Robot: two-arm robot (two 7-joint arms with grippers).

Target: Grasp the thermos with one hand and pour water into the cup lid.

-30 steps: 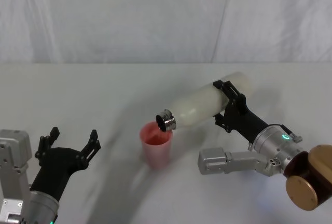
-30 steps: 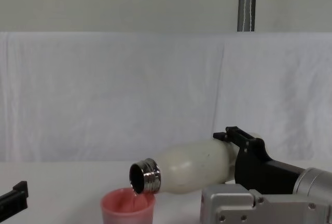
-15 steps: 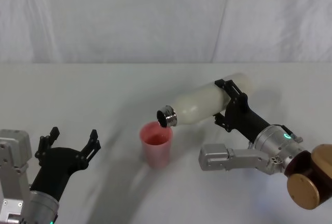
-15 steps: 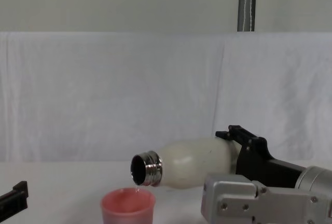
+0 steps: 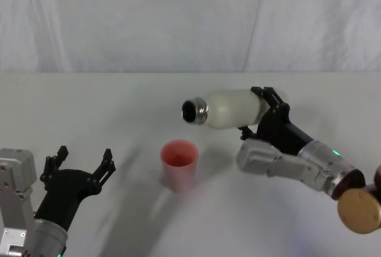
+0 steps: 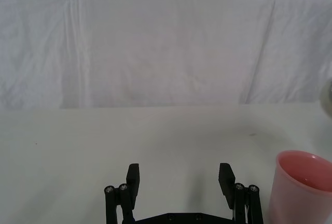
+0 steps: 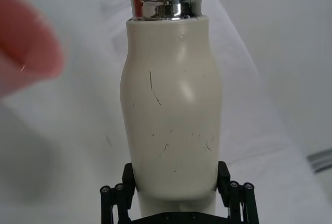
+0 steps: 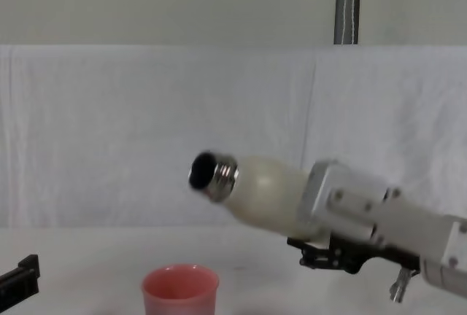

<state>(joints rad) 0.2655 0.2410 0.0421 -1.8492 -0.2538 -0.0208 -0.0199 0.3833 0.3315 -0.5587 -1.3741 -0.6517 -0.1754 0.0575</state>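
My right gripper (image 5: 266, 109) is shut on the lower body of the cream-white thermos (image 5: 232, 108). It holds the bottle in the air, roughly level, its open steel neck (image 5: 194, 111) pointing left and raised slightly. In the chest view the thermos (image 8: 266, 195) hangs well above the pink cup lid (image 8: 180, 290). The cup lid (image 5: 179, 165) stands upright on the table, below and a little left of the neck. The right wrist view shows the thermos (image 7: 171, 110) between the gripper's fingers (image 7: 116, 195). My left gripper (image 5: 80, 165) rests open at the near left.
The table top is bare and white, and a white drape hangs behind it. In the left wrist view the cup lid (image 6: 302, 187) stands to one side of the open left gripper (image 6: 179, 180). A metal pole (image 8: 347, 5) rises behind the drape.
The right arm has lifted the thermos and tipped its neck up from the downward slant over the cup lid to about level. The left arm has not moved.
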